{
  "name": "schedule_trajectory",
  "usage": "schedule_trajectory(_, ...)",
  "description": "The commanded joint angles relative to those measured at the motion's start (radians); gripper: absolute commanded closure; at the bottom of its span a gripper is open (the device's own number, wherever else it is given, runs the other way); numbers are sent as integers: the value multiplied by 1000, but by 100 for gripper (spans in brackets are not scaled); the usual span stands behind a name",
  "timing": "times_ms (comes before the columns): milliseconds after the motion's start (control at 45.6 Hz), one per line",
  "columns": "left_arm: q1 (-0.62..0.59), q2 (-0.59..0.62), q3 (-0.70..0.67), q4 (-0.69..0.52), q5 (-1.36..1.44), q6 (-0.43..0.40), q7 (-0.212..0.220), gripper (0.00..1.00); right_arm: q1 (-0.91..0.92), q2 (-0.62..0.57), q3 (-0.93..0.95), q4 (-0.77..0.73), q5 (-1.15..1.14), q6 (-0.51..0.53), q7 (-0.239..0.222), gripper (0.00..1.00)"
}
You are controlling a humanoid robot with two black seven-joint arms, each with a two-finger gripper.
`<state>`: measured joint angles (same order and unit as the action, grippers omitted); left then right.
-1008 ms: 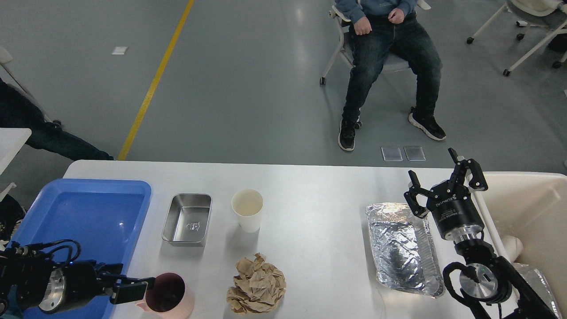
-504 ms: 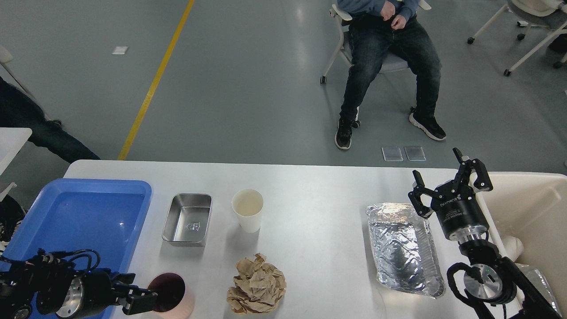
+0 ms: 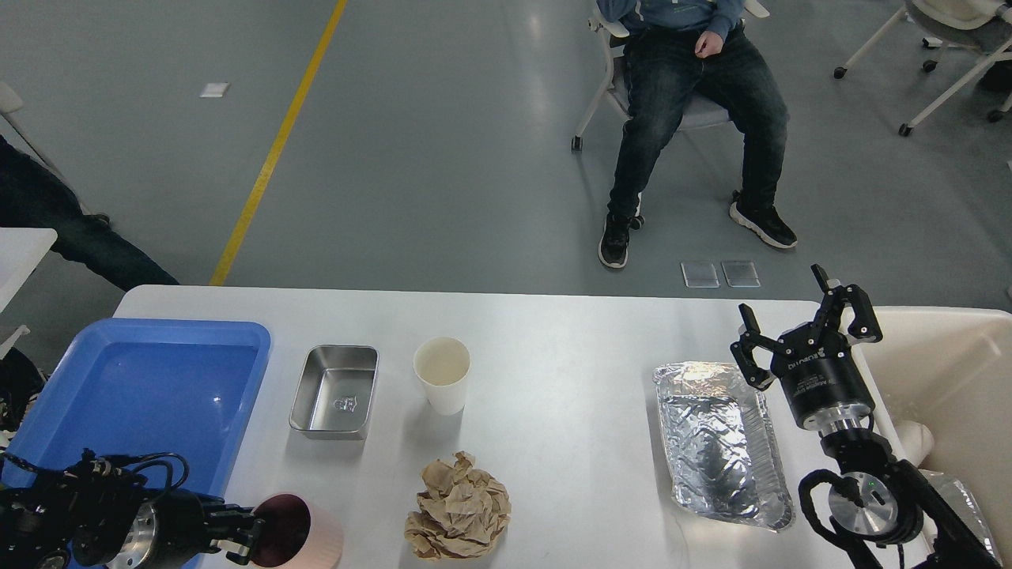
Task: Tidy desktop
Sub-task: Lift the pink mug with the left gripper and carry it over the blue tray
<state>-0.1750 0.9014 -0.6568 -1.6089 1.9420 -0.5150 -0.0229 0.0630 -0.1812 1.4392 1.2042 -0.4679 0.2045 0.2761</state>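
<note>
Changes since the prior frame: my left gripper (image 3: pixel 251 536), lower left corner of the frame, has sunk lower and drawn back toward the edge; the pink cup (image 3: pixel 299 540) it meets now lies tipped, mouth turned toward the gripper, where before it stood upright. One finger seems to sit at the rim, but I cannot tell whether the fingers pinch it. My right gripper (image 3: pixel 806 332), right of centre, has barely shifted; fingers spread wide, holding nothing, above the foil tray (image 3: pixel 719 442).

Desktop (image 3: pixel 569 379): wide, matte white-grey, rounded corners, spanning the lower half of the frame.
</note>
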Motion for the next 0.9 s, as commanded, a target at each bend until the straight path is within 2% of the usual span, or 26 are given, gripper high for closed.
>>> schedule_trajectory(0, -14, -1, -6, -5, 0, -26, -8, 100, 1, 0, 0, -3, -1, 0, 0, 0)
schedule_trajectory(351, -47, 22, -35, -52, -11, -59, -46, 100, 1, 3, -2, -3, -1, 0, 0, 0)
schedule_trajectory(657, -58, 168, -348, -95, -158, -212, -86, 100, 1, 5, -6, -3, -1, 0, 0, 0)
schedule_trajectory(876, -58, 257, -428, -97, -228, -243, -103, 100, 3, 5, -13, -3, -1, 0, 0, 0)
